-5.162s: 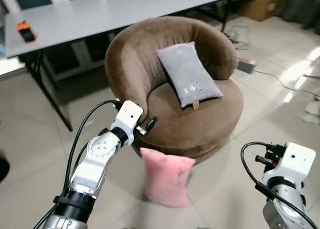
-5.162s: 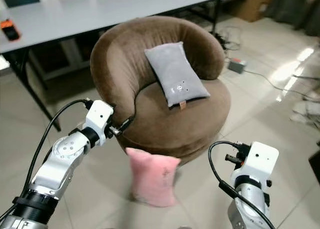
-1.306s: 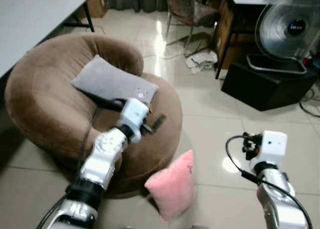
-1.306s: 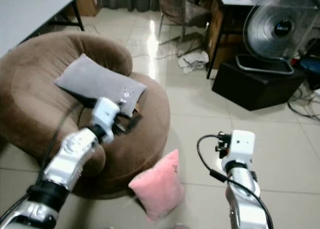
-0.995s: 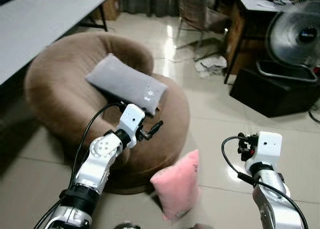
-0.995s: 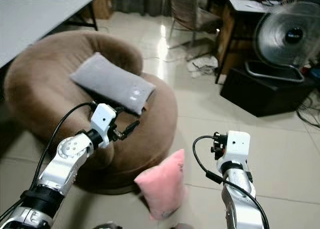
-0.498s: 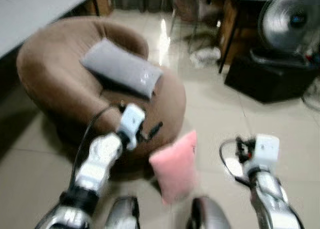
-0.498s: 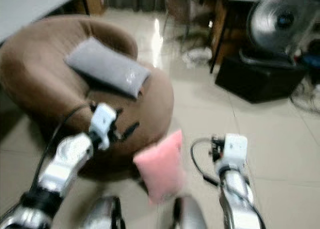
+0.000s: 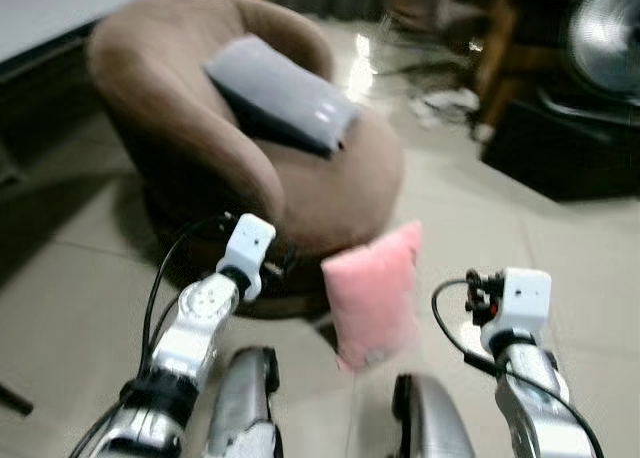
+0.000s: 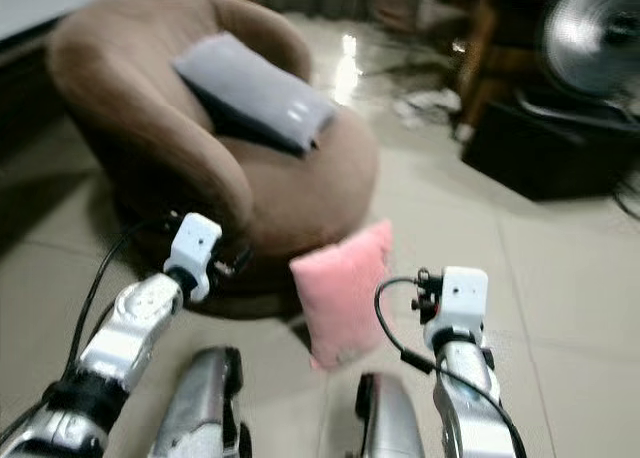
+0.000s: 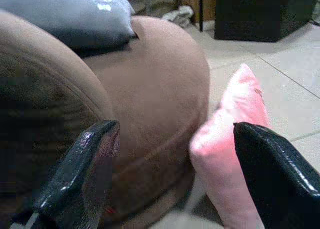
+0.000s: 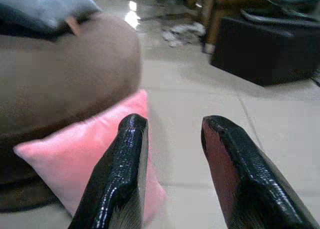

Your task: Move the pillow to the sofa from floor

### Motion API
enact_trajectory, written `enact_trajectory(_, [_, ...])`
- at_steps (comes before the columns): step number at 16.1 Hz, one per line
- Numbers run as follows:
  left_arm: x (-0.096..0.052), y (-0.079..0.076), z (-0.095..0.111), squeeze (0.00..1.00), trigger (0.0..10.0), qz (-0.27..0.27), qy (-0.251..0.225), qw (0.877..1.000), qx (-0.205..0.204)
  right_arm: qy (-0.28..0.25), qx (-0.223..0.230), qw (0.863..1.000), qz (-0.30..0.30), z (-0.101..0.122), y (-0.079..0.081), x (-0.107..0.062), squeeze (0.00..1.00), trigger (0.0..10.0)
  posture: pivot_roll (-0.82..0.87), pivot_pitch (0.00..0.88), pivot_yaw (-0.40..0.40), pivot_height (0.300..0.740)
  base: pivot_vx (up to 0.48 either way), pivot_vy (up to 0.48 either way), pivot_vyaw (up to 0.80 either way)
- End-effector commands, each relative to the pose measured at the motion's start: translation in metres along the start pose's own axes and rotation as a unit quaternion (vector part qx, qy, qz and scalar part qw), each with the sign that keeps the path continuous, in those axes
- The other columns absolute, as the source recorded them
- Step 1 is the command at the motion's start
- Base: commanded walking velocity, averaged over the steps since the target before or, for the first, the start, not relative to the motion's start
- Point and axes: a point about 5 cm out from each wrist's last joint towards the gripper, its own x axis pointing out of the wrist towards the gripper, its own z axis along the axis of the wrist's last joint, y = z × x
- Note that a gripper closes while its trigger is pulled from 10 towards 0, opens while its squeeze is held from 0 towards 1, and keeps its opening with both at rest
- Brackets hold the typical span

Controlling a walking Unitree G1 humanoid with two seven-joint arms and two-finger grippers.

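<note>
Pink plush pillow (image 9: 372, 293) upright against round brown velvet sofa (image 9: 200, 128), both grippers (image 11: 170, 174) (image 12: 172, 164) spread, empty.

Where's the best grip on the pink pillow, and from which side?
Probably the upper corner of the pink pillow. It stands on edge on the floor, leaning against the brown sofa, so its top edge is free. Come from above with the right gripper, which is open beside it.

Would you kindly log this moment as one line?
pink pillow: upright on floor, against sofa | left claw: open | right claw: open
</note>
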Motion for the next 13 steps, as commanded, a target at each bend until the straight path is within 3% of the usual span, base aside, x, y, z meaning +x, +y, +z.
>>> enact_trajectory(1, [0.002, 0.003, 0.001, 0.00, 10.0, 0.013, 0.000, 1.000, -0.003, 0.000, -0.002, 1.000, -0.009, 0.000, 0.000, 0.003, 0.00, 10.0, -0.02, 0.032, -0.012, 0.570, 0.000, 0.000, 0.00])
enact_trajectory(8, [0.008, -0.009, -0.009, 0.00, 10.0, -0.012, -0.006, 1.000, -0.013, 0.021, -0.001, 0.999, -0.037, -0.019, -0.005, 0.000, 0.00, 10.0, -0.02, 0.031, -0.003, 0.570, 0.000, 0.000, -0.78])
enact_trajectory(11, [0.011, -0.005, -0.006, 0.00, 10.0, -0.003, -0.009, 1.000, -0.005, 0.020, -0.004, 0.999, -0.037, -0.021, -0.008, 0.000, 0.00, 10.0, -0.02, 0.032, -0.002, 0.570, 0.256, 0.000, -0.78])
enact_trajectory(13, [0.012, 0.000, -0.005, 0.00, 10.0, 0.003, -0.012, 1.000, 0.000, 0.013, -0.007, 1.000, -0.014, -0.018, -0.005, 0.001, 0.00, 10.0, -0.02, 0.027, -0.001, 0.570, 0.257, 0.000, 0.00])
